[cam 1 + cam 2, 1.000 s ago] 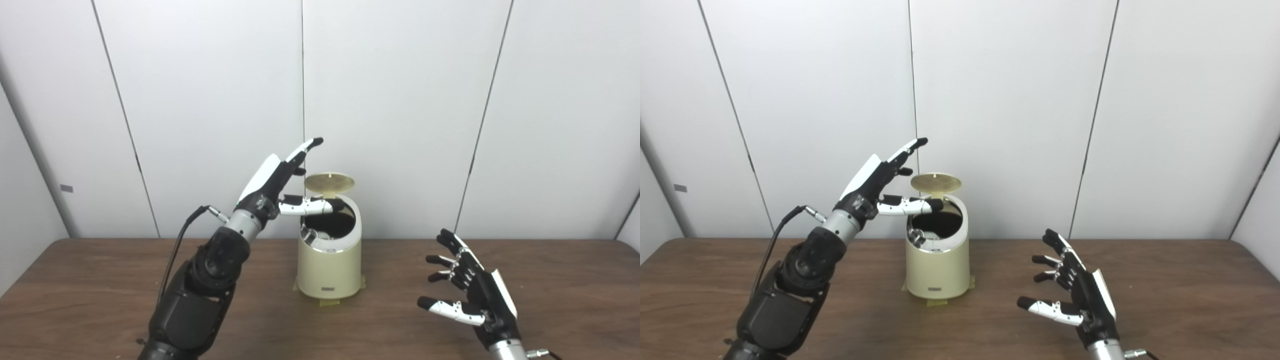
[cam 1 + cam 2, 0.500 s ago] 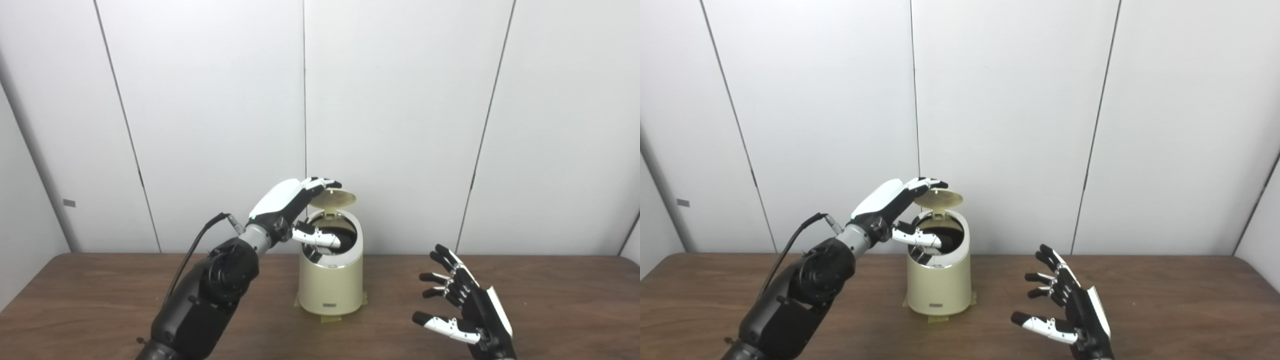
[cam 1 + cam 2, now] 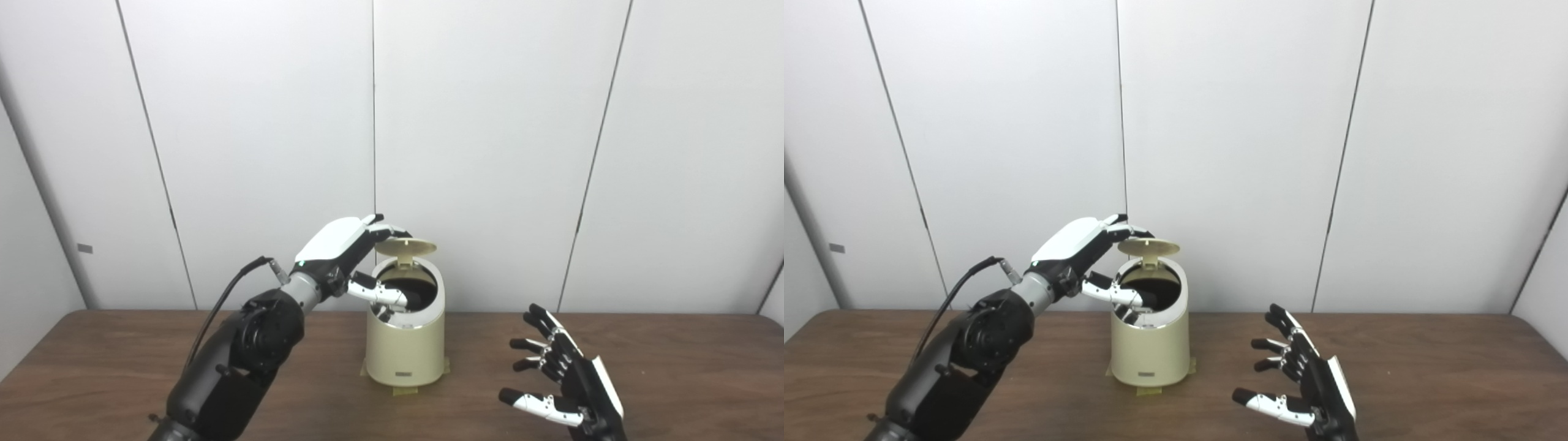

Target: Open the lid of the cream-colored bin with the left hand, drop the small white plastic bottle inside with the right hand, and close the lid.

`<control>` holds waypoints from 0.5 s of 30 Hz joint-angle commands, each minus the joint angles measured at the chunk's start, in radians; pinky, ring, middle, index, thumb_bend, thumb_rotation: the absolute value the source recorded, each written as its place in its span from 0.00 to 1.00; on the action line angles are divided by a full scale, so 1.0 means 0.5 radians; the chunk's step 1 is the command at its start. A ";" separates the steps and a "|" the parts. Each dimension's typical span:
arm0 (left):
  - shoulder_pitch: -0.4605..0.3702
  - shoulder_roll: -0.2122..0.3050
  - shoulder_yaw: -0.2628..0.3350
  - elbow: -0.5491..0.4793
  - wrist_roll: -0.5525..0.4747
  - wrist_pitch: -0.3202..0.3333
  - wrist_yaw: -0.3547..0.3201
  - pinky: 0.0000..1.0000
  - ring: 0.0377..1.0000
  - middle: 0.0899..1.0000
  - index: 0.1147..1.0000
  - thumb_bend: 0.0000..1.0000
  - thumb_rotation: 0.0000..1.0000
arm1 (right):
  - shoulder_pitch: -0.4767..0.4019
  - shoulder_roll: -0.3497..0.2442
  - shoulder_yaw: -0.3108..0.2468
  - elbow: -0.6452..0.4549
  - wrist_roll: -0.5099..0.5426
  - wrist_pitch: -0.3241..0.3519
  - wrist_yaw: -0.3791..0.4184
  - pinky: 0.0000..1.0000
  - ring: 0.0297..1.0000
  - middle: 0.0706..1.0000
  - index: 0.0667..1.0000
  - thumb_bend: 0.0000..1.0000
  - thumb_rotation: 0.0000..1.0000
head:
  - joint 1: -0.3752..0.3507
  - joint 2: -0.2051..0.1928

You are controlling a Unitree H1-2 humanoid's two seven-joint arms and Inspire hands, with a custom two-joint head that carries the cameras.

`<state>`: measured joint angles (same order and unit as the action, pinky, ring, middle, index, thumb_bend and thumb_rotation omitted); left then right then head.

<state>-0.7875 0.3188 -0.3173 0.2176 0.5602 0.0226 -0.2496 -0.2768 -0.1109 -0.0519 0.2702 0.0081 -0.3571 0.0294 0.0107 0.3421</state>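
The cream-colored bin [image 3: 404,343] stands on the brown table [image 3: 92,367], taped down at its base. Its round lid [image 3: 405,246] is hinged at the back and tilted partly down over the dark opening. My left hand [image 3: 349,245] is open, fingers resting on the lid's top left edge, thumb reaching over the bin's rim. My right hand [image 3: 566,383] is open and empty, fingers spread, low over the table to the right of the bin. The small white bottle is not visible; a pale shape shows inside the bin's mouth [image 3: 1127,315].
White wall panels [image 3: 490,122] stand close behind the table. A black cable [image 3: 226,294] loops from my left wrist. Bare table lies left and right of the bin.
My left hand dropped from a raised pose onto the lid and pushed it from upright to partly lowered. My right hand drew back slightly toward the near edge. The camera tilted a little.
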 commanded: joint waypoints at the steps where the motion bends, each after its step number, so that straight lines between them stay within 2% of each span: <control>1: -0.077 0.035 0.019 -0.086 0.034 0.002 0.005 1.00 1.00 0.86 0.81 0.97 0.51 | -0.050 -0.004 -0.001 -0.052 -0.005 -0.038 -0.010 0.54 0.71 0.88 0.88 0.82 0.20 | 0.002 -0.002; 15: 0.023 0.086 0.009 -0.301 0.179 0.018 -0.112 1.00 1.00 0.84 0.82 0.95 0.49 | -0.051 0.010 -0.005 -0.069 -0.040 -0.011 -0.039 0.53 0.71 0.88 0.88 0.80 0.17 | 0.004 0.019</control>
<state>-0.7311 0.3471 -0.3227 0.0985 0.6353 0.0339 -0.3170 -0.2764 -0.1090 -0.0521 0.2693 -0.0063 -0.3533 0.0235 0.0123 0.3528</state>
